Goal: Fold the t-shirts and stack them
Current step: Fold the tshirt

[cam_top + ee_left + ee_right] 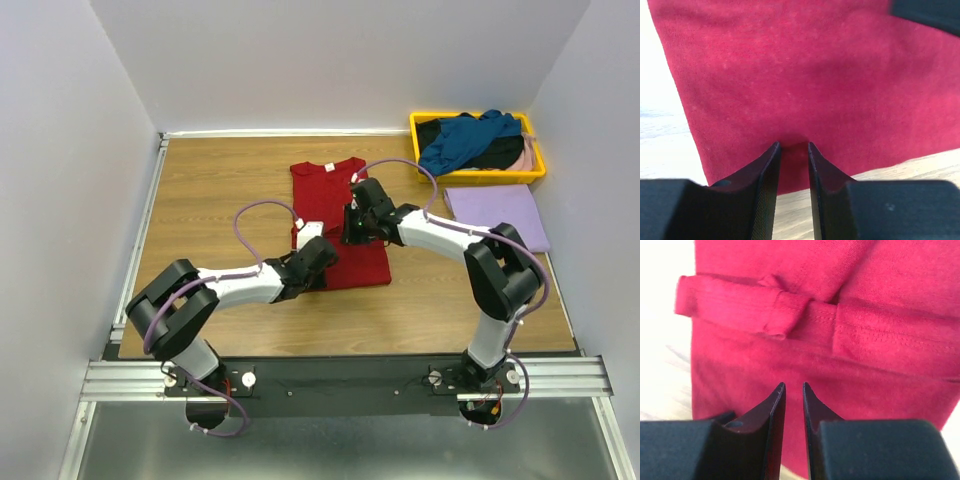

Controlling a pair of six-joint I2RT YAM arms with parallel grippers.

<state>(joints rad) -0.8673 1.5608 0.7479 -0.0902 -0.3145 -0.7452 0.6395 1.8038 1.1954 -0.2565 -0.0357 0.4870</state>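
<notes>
A dark red t-shirt (328, 185) lies flat on the wooden table as a long strip, collar toward the back wall. My left gripper (322, 262) is over its near left part; the jaws (794, 146) stand narrowly open, tips down on the red cloth (815, 75) just inside the near hem, nothing pinched. My right gripper (352, 232) hovers over the shirt's right middle; its jaws (793, 386) are slightly open over red cloth (765, 365), below a folded-in sleeve (785, 315). A folded lavender t-shirt (497, 215) lies at the right.
A yellow tray (480, 178) at the back right holds a teal blue shirt (470, 140), a black one (500, 155) and a bit of pale pink cloth (527, 152). White walls close in the table on three sides. The right gripper's body (925, 12) shows in the left wrist view.
</notes>
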